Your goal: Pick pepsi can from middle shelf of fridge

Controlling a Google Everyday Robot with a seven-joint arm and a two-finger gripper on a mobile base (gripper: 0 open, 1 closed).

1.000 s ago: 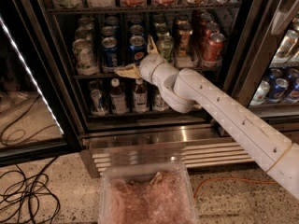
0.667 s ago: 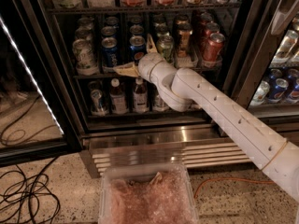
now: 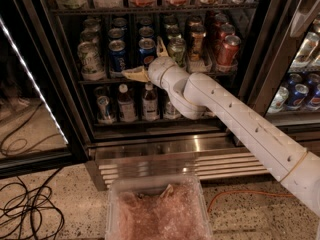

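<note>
Camera view shows the white two-finger gripper (image 3: 143, 58) barely moved since a second ago, fingers (image 3: 134, 74) spread wide on either side of the small blue aluminium pepsi can (image 3: 146, 49) standing on the thin dark middle shelf (image 3: 112, 80) of the black-framed fridge (image 3: 150, 145), so closing seems the next step.

Dim fridge (image 3: 150, 149), light strip (image 3: 31, 79) glaring left, gripper (image 3: 142, 57) at middle shelf (image 3: 100, 80)

1 fridge (image 3: 200, 165); on its middle shelf (image 3: 102, 80), 6 rows of cans running near to far, including 3 red cans (image 3: 229, 49) at right and 2 rows of pepsi cans (image 3: 147, 47). 4 small bottles (image 3: 149, 102) below. 1 gripper (image 3: 143, 57), 2 fingers (image 3: 134, 74) spread, at that shelf's front. 1 plastic bin (image 3: 157, 211) near.
</note>
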